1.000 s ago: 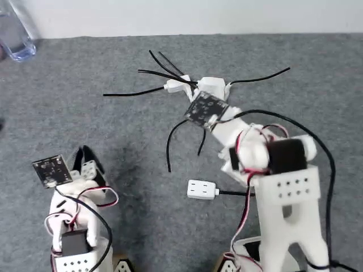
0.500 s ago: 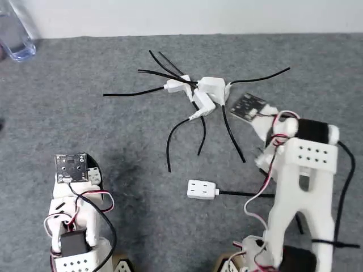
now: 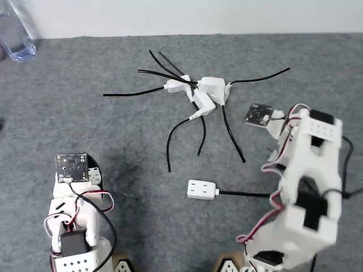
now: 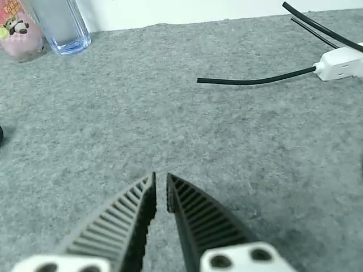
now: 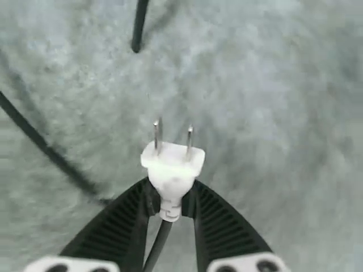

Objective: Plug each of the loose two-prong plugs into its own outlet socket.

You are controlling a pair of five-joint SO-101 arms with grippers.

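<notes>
Held plug (image 5: pixel 172 161): white, two prongs, clamped at its neck by the right gripper (image 5: pixel 172 190). Fingers closed snugly on either side. Prongs point away from the wrist toward the grey carpet (image 5: pixel 272 85), and the plug's cord trails back between the fingers.

Landmark: outlet strip (image 3: pixel 202 189), lying flat on the carpet with its black cord running off to the right. All its sockets look empty.

Right arm (image 3: pixel 309 164): stands to the right of the strip, its gripper low. A second ago it was stretched out over the plug pile (image 3: pixel 204 93) on the far side of the strip. Half a second ago it had pulled back rightward, and it is now further right and lower. The pile has looked the same since the arm cleared it.

Reading: one plug has been picked and nothing is seated yet. Next comes setting the plug down on the carpet to the right of the strip. The strip is unbraced and may slide under a later push.

Left gripper (image 4: pixel 161 181): well to the left of the strip, low over bare carpet. Fingers all but closed with a sliver of gap, holding nothing. Its wrist squared up early in the last second and has been steady since.

Clear cup (image 4: pixel 59 25): far left of the strip, at the carpet's back edge.
</notes>
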